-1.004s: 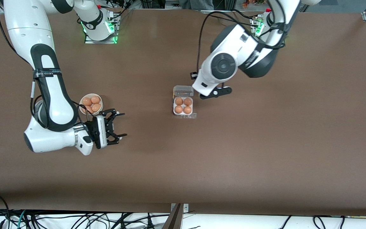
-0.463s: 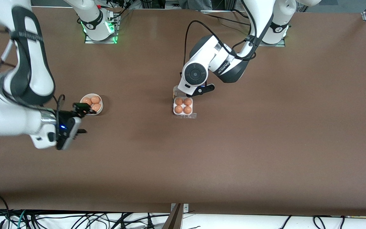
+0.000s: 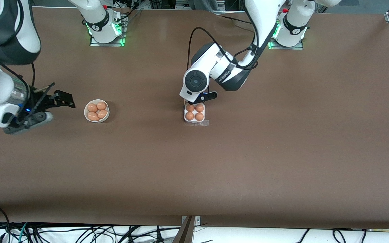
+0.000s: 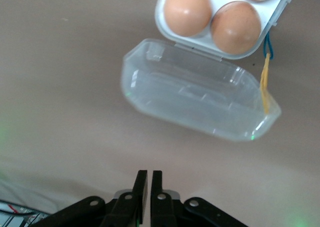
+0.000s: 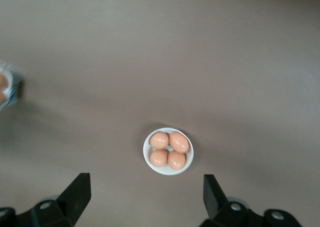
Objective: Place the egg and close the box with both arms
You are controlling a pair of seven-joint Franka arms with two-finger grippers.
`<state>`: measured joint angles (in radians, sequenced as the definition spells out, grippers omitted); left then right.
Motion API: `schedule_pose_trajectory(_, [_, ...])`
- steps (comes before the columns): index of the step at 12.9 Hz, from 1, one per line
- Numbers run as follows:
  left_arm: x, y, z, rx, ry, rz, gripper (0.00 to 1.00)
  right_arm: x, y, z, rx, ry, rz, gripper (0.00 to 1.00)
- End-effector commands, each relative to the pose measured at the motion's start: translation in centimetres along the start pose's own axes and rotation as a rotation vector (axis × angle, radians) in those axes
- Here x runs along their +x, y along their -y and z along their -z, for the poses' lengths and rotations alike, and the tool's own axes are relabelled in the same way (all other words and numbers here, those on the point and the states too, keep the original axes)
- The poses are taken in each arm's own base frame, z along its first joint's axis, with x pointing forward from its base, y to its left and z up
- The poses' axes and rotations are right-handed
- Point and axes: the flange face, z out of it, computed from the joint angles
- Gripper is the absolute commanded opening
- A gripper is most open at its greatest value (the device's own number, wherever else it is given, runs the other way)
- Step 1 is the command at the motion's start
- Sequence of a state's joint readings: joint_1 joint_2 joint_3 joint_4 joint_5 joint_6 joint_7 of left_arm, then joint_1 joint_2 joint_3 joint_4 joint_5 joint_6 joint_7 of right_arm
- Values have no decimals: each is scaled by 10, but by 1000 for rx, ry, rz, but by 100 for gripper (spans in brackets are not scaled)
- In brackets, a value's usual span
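The box (image 3: 185, 113) stands mid-table with its clear lid (image 4: 200, 99) folded flat open on the table, away from the front camera. Orange-brown eggs fill its cells, such as one egg (image 3: 190, 108) and another (image 4: 187, 9). My left gripper (image 3: 205, 98) hangs low over the lid, which the arm hides in the front view. In the left wrist view the left gripper (image 4: 149, 179) is shut with nothing between its fingers, just short of the lid's free edge. My right gripper (image 3: 57, 96) is open and empty, in the air beside the bowl.
A round white bowl (image 3: 87, 114) with several more eggs sits toward the right arm's end of the table. In the right wrist view the bowl (image 5: 147, 157) lies ahead of the open right gripper (image 5: 145, 192).
The left gripper has shut and moved down over the open lid. The right arm has swung away from the bowl toward its own end of the table and risen, still open.
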<state>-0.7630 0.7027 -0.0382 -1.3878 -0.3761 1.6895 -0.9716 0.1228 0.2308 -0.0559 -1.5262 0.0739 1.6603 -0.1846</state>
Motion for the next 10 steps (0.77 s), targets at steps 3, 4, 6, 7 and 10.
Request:
schedule_pose_trajectory(3, [17, -14, -5, -56, -28, -2, 10, -54, -31, 57, -35, -67, -249, 100])
schedule_pose_trajectory(4, [27, -12, 3, -87, -49, -14, 9, -63, -47, 72, -38, -96, -304, 100])
schedule_pose_trajectory(6, [43, -6, 12, -111, -84, -14, 13, -79, -57, 97, -37, -145, -371, 100])
schedule_pose_trajectory(7, [51, 1, 24, -113, -113, 2, 16, -86, -60, 104, -40, -151, -381, 100])
schedule_pose_trajectory(10, [73, 21, 60, -103, -164, 31, 37, -83, -60, 95, -41, -126, -388, 100])
